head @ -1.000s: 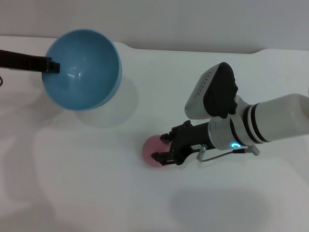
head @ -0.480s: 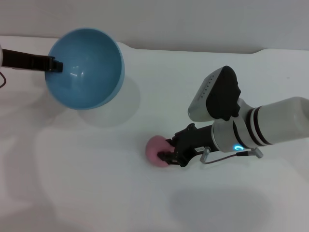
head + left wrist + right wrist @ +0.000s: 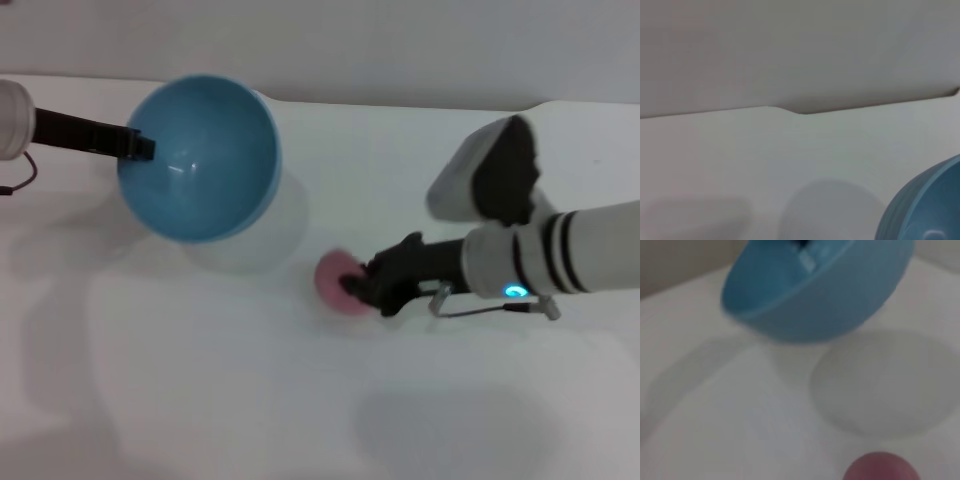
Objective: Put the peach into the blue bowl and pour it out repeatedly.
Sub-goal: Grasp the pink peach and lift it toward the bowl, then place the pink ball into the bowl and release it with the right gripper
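The blue bowl [image 3: 200,155] hangs tilted above the table at the back left, its shadow on the surface below. My left gripper [image 3: 142,147] is clamped on its left rim. The bowl also shows in the left wrist view [image 3: 927,210] and the right wrist view [image 3: 815,287]; it looks empty. The pink peach [image 3: 338,282] is just right of and nearer than the bowl, with my right gripper [image 3: 356,288] shut on its right side. In the right wrist view the peach [image 3: 882,469] peeks in at the edge, with the bowl beyond it.
The white table [image 3: 200,380] spreads all around. Its back edge [image 3: 790,110] meets a plain wall with a small notch. Nothing else stands on the surface.
The left arm has carried the bowl to the right, toward the peach. The right gripper has closed on the peach and shifted it slightly right and farther back.
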Available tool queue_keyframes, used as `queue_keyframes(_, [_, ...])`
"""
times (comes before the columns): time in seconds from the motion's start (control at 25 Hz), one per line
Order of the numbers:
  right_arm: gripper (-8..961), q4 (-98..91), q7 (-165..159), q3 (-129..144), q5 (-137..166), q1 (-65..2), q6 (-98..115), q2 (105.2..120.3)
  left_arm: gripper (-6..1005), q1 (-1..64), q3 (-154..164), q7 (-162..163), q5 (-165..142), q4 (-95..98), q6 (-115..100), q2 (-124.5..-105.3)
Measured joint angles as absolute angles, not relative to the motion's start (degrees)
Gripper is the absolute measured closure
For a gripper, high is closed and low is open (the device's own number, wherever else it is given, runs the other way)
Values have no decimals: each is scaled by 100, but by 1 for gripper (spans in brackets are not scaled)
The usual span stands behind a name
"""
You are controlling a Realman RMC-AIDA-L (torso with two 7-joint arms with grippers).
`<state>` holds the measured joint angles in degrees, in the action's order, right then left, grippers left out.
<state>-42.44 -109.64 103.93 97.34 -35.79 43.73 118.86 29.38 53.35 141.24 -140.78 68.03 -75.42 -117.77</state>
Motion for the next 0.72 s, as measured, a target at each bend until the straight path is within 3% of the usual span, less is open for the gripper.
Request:
queue_keyframes(0.4, [836, -4986, -10180, 8142, 9679, -2415, 5501, 11911, 1001, 3097, 6138, 14476, -14127, 6738, -7588, -11766])
queue_keyframes(0.72, [837, -5201, -8757, 6047, 8998, -2045, 7716, 11880, 1000, 3770, 7476, 14809, -14135, 6015, -7558, -11787])
